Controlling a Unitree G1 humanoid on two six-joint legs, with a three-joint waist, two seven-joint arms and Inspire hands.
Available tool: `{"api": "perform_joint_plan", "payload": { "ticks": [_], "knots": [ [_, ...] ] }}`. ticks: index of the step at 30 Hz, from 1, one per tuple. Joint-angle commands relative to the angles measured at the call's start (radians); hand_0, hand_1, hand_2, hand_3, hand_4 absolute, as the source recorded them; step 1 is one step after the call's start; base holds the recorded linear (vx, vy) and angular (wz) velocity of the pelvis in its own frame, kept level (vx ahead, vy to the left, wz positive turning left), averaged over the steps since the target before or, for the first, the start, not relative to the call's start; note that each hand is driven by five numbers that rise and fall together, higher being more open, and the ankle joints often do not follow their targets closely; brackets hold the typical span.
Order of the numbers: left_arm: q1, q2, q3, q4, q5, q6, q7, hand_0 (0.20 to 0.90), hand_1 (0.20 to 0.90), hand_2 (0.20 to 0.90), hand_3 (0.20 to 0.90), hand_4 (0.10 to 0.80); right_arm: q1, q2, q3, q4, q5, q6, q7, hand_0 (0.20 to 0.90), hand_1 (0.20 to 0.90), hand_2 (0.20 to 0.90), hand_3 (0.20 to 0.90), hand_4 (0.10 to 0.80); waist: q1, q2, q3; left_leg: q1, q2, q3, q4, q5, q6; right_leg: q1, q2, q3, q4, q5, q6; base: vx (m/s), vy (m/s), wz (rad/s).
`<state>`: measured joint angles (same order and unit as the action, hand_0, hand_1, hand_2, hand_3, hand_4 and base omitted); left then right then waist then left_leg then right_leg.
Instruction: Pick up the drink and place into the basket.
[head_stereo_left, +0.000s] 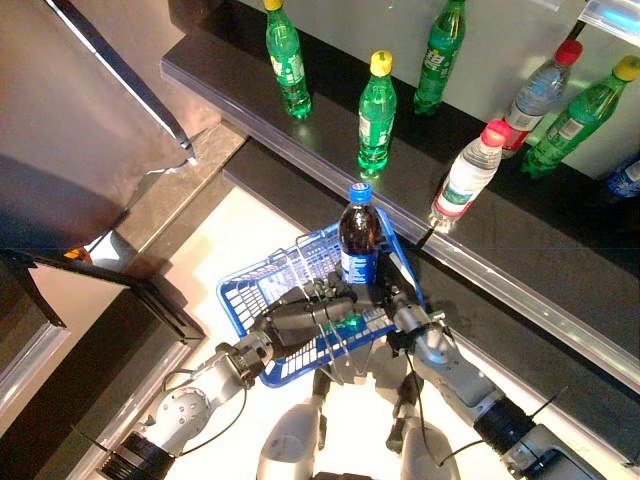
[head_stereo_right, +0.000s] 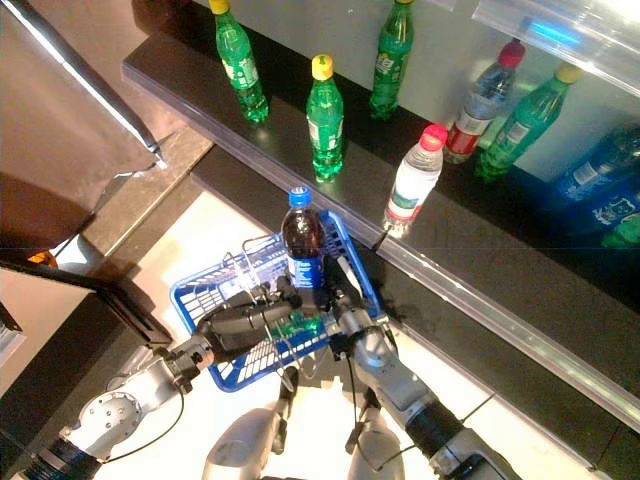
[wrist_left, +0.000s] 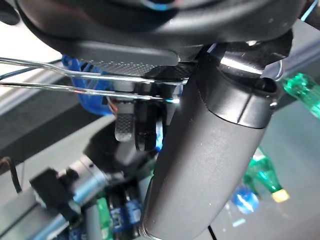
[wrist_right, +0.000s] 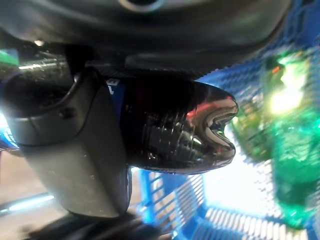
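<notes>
My right hand (head_stereo_left: 400, 308) is shut on a dark cola bottle (head_stereo_left: 359, 240) with a blue cap and blue label. It holds the bottle upright over the right end of the blue basket (head_stereo_left: 248, 296). The right wrist view shows the bottle's dark base (wrist_right: 175, 130) above the basket's blue mesh (wrist_right: 220, 220), with a green drink (wrist_right: 290, 150) lying inside. My left hand (head_stereo_left: 300, 318) is shut on the basket's thin wire handles (wrist_left: 75, 82) and holds the basket raised in front of me.
A dark shelf (head_stereo_left: 560, 230) runs across the back. On it stand green bottles (head_stereo_left: 376, 112) with yellow caps and clear water bottles (head_stereo_left: 466, 176) with pink and red caps. A lower dark ledge (head_stereo_left: 560, 340) lies to the right. A dark cabinet (head_stereo_left: 90, 330) stands at the left.
</notes>
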<state>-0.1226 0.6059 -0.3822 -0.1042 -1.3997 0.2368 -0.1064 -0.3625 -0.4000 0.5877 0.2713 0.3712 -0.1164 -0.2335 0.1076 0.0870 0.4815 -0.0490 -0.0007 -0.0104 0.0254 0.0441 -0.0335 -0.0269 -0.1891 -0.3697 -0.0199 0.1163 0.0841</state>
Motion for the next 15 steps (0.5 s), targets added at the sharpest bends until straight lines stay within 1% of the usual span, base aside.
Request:
{"api": "perform_joint_plan", "payload": {
  "ticks": [1,2,5,8,10,11,15],
  "knots": [
    [-0.278,-0.089,0.091,-0.455,-0.134,-0.288,-0.328,0.300,0.300,0.300,0.200,0.100,-0.113,0.116,0.084,-0.069,-0.131,-0.194,-0.021,0.300,0.300,0.300,0.200,0.100,0.023,0.023,-0.113,-0.075,-0.073,0.080,0.135,-0.054,0.047,-0.008,-0.006,0.047,0.195,-0.157,-0.032,-0.043,-0.038,0.20],
    [-0.290,-0.086,0.093,-0.457,-0.131,-0.296,-0.332,0.300,0.300,0.300,0.200,0.100,-0.117,0.117,0.080,-0.056,-0.152,-0.205,-0.037,0.300,0.300,0.300,0.200,0.100,0.024,0.022,-0.107,-0.081,-0.073,0.080,0.142,-0.056,0.047,-0.012,-0.006,0.046,0.200,-0.158,-0.033,-0.055,-0.045,0.11],
    [-0.340,-0.093,0.095,-0.456,-0.120,-0.300,-0.334,0.300,0.300,0.300,0.200,0.100,-0.155,0.123,0.061,0.009,-0.302,-0.242,-0.142,0.300,0.300,0.300,0.200,0.100,0.027,0.021,-0.081,-0.102,-0.075,0.082,0.169,-0.063,0.050,-0.027,-0.005,0.042,0.221,-0.161,-0.040,-0.052,-0.034,0.07],
    [-0.378,-0.106,0.088,-0.439,-0.135,-0.290,-0.315,0.300,0.300,0.300,0.200,0.100,-0.185,0.127,0.045,0.073,-0.341,-0.252,-0.190,0.300,0.300,0.300,0.200,0.100,0.025,0.022,-0.065,-0.116,-0.076,0.084,0.189,-0.068,0.054,-0.043,-0.007,0.040,0.244,-0.164,-0.043,-0.024,-0.009,0.06],
    [-0.399,-0.120,0.081,-0.420,-0.145,-0.288,-0.329,0.300,0.300,0.300,0.200,0.100,-0.206,0.132,0.038,0.114,-0.337,-0.245,-0.174,0.300,0.300,0.300,0.200,0.100,0.024,0.022,-0.058,-0.127,-0.078,0.084,0.202,-0.072,0.056,-0.053,-0.006,0.041,0.258,-0.168,-0.047,-0.012,-0.005,0.03],
    [-0.417,-0.127,0.068,-0.412,-0.144,-0.301,-0.336,0.300,0.300,0.300,0.200,0.100,-0.228,0.134,0.041,0.152,-0.320,-0.254,-0.164,0.300,0.300,0.300,0.200,0.100,0.025,0.023,-0.049,-0.139,-0.082,0.082,0.215,-0.075,0.057,-0.065,-0.009,0.039,0.270,-0.170,-0.049,-0.030,-0.010,0.06],
    [-0.466,-0.136,0.046,-0.396,-0.169,-0.321,-0.385,0.300,0.300,0.300,0.200,0.100,-0.288,0.139,0.063,0.219,-0.267,-0.239,-0.101,0.300,0.300,0.300,0.200,0.100,0.031,0.024,-0.027,-0.168,-0.087,0.077,0.244,-0.078,0.058,-0.091,-0.014,0.030,0.302,-0.174,-0.055,-0.036,-0.009,0.08]
  ]
}}
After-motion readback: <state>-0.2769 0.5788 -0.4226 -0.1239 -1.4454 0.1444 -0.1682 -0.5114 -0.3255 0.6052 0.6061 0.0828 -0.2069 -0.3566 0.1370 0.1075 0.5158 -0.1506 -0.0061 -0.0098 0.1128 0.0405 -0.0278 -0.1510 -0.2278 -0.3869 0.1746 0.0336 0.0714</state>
